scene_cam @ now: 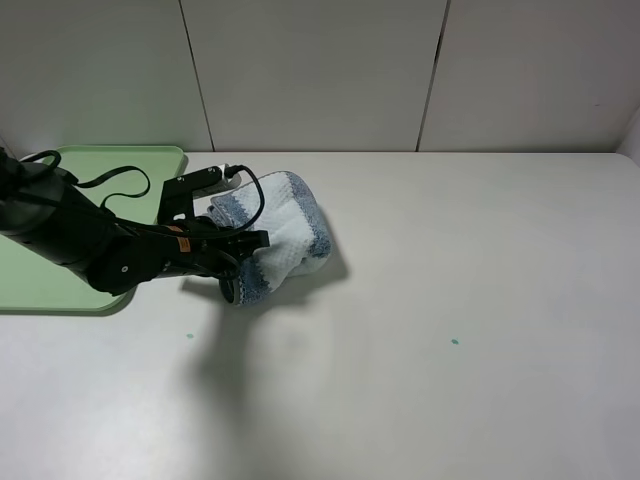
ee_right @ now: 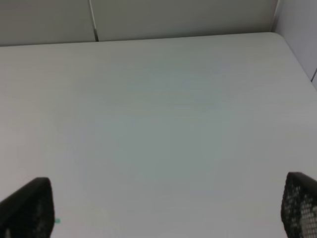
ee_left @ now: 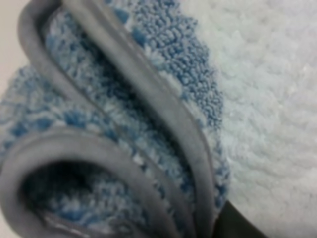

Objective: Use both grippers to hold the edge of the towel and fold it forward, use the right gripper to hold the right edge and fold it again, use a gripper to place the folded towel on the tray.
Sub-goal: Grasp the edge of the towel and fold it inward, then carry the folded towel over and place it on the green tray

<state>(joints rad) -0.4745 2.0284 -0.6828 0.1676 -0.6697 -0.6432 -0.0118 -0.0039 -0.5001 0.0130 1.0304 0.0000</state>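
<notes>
Folded blue-grey and white striped waffle towel (scene_cam: pixel 285 232) sits on the white counter (scene_cam: pixel 450 300), gripped by the black left hand (scene_cam: pixel 238 243); pale green plastic tray (scene_cam: pixel 120 165) waits at nine o'clock; right hand (ee_right: pixel 163 208) gapes wide, holding nothing

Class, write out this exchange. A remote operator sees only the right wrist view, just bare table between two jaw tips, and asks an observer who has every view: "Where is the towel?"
Observer: The towel lies bunched on the table, just right of the tray, not on it.
Operator: Which arm is at it?
Observer: The left gripper, at the towel's left side. Its wrist view shows curled layers of grey hem up close.
Operator: Is it gripped?
Observer: No view lets me tell. The high view does not show your right gripper at all.
</notes>
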